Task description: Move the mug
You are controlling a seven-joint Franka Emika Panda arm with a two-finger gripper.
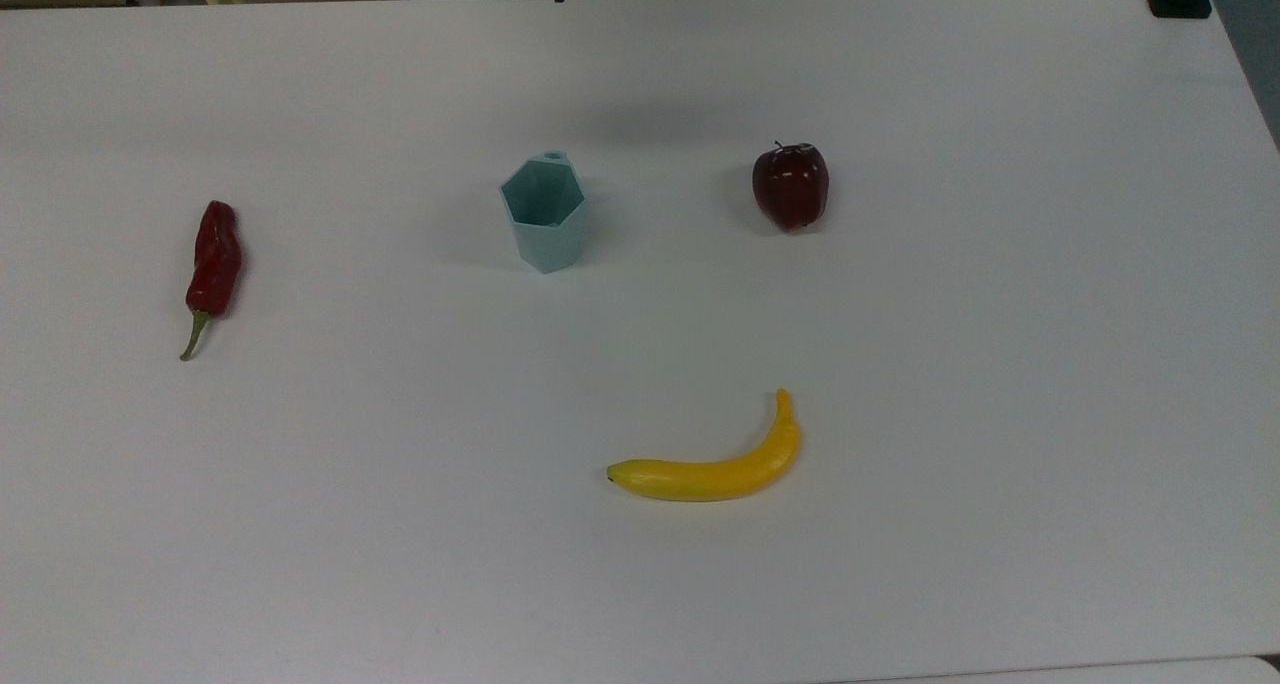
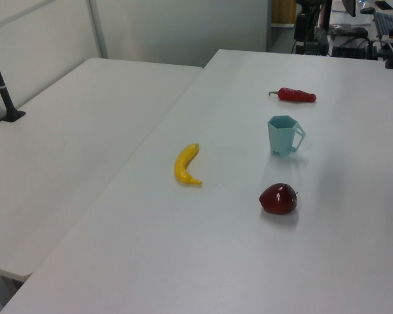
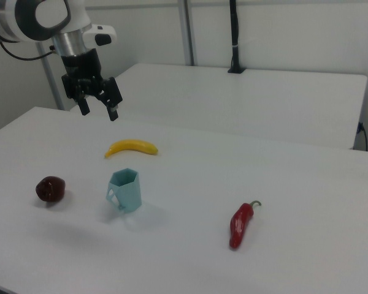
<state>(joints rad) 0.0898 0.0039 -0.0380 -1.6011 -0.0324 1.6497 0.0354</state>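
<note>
The mug (image 3: 125, 190) stands upright on the desk (image 3: 294, 245), well below the gripper (image 3: 98, 112), which hangs spread wide and empty above.

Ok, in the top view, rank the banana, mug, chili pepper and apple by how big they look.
1. banana, the longest
2. chili pepper, long but slim
3. mug
4. apple

The mug and the apple look close in size, so I would not rank those two firmly.

On the surface (image 1: 1000, 364) in the top view: mug (image 1: 543, 213) centre, pepper (image 1: 212, 268) at 9 o'clock, apple (image 1: 790, 185) at 3, banana (image 1: 712, 459) at 5.
</note>
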